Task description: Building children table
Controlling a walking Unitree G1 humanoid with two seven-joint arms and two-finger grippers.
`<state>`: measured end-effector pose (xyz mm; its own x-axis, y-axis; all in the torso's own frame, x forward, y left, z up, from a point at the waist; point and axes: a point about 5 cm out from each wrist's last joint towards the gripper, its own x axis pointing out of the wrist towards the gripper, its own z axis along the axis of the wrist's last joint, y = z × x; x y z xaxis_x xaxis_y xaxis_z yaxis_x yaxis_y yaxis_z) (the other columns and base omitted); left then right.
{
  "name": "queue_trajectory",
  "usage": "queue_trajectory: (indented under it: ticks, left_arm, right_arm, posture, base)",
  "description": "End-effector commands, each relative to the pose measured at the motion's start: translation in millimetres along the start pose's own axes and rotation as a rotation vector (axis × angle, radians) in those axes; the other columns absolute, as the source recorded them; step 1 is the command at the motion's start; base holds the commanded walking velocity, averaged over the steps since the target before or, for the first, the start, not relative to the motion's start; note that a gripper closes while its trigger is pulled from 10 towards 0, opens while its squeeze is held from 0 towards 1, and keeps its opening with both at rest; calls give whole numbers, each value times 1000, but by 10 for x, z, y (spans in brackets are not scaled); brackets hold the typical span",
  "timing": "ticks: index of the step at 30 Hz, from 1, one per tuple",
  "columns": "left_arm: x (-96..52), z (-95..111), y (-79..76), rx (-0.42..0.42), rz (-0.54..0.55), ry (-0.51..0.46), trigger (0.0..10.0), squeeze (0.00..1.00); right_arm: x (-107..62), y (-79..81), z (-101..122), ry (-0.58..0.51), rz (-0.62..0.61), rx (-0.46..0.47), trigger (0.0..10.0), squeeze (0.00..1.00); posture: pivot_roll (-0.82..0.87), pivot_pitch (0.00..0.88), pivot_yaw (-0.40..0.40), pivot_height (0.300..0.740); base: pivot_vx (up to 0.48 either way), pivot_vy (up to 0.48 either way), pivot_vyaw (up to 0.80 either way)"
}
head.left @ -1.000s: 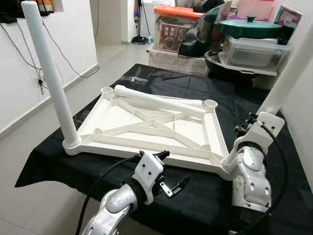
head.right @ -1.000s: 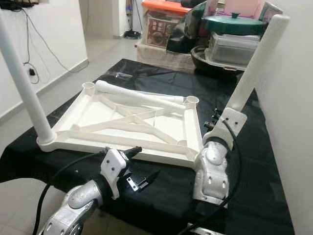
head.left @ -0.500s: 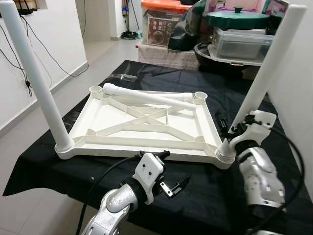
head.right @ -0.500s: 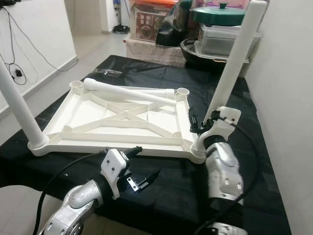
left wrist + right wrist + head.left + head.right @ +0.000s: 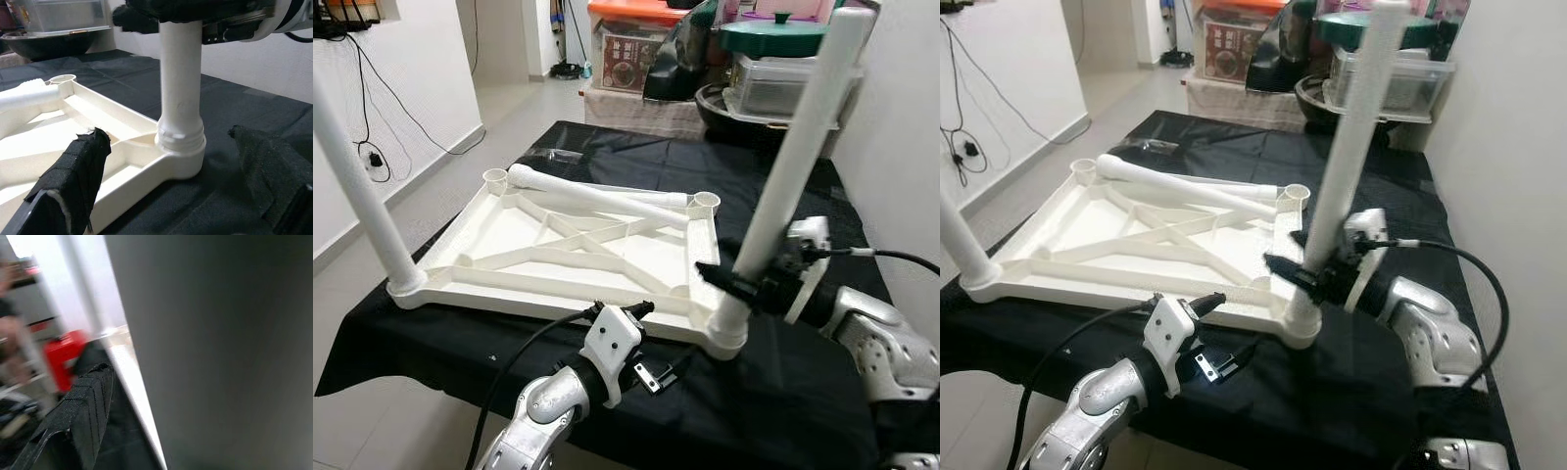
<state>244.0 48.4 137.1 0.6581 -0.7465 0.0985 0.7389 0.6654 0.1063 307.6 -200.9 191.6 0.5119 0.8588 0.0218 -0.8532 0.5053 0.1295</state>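
An upturned white plastic tabletop [image 5: 558, 245] lies on the black-clothed table [image 5: 783, 401]. One white leg [image 5: 357, 186] stands in its near left corner socket. Another leg [image 5: 793, 157] stands upright in the near right socket [image 5: 180, 156]. My right gripper [image 5: 744, 284] is open around this leg just above the socket, its forearm reaching in from the right. A third leg [image 5: 597, 196] lies loose across the far edge, between two open sockets. My left gripper [image 5: 664, 335] hovers open at the table's front edge, level with the right socket and apart from it.
Stacked storage boxes [image 5: 636, 39] and a pot with a green lid [image 5: 773, 34] crowd the far end of the table. A white wall [image 5: 901, 127] runs close along the right. Tiled floor [image 5: 421, 157] lies to the left, with cables hanging on the left wall.
The camera has shifted. My right gripper has swung round beside the leg and now is open around it from the right, forearm level. The left arm has stayed put.
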Motion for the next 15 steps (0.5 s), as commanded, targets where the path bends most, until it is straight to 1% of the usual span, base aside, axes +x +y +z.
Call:
queue_trajectory:
  ticks: [1,3,4,6,7,8,10,11,12,13,14,15]
  left_arm:
    - [4,-5,3,5,3,1,10000,0]
    - [4,-5,3,5,3,1,10000,0]
    - [3,-4,0,5,1,1,10000,0]
    - [1,-4,-4,4,-1,1,10000,0]
    - [0,-4,-6,3,-1,1,10000,0]
    - [0,-4,-6,3,-1,1,10000,0]
    - [1,-5,-11,2,-1,0,10000,0]
    - [1,-5,-11,2,-1,0,10000,0]
    - [-1,-6,-13,2,-1,0,10000,0]
    - [-3,-9,-16,0,-2,0,10000,0]
    - [-3,-9,-16,0,-2,0,10000,0]
    - [-4,-12,-19,-1,-5,1,10000,0]
  right_arm:
    - [116,62,11,10,99,-14,10000,0]
    - [116,62,11,10,99,-14,10000,0]
    - [152,65,-8,32,110,-26,0,0]
    - [183,50,-26,38,89,-40,0,0]
    - [203,26,-38,37,53,-47,0,0]
    - [203,26,-38,37,53,-47,0,0]
    - [204,-8,-47,-10,-53,-59,0,0]
    - [204,-8,-47,-10,-53,-59,0,0]
    - [186,-26,-47,-42,-122,-53,0,0]
    - [156,-78,-43,-83,-256,-48,0,0]
    - [156,-78,-43,-83,-256,-48,0,0]
    - [93,-193,-46,-108,-452,-44,0,0]
  posture:
    - [100,0,-72,740]
    - [100,0,-72,740]
    - [98,0,-69,740]
    - [99,0,-71,740]
    - [101,0,-73,740]
    - [101,0,-73,740]
    - [97,0,-75,740]
    - [97,0,-75,740]
    - [95,0,-76,740]
    - [89,0,-70,740]
    - [89,0,-70,740]
    - [87,0,-71,740]
  base:
    - [0,0,0]
    - [0,0,0]
    - [0,0,0]
    - [0,0,0]
    - [0,0,0]
    - [0,0,0]
    - [0,0,0]
    - [0,0,0]
    - [0,0,0]
    - [0,0,0]
    - [0,0,0]
    - [0,0,0]
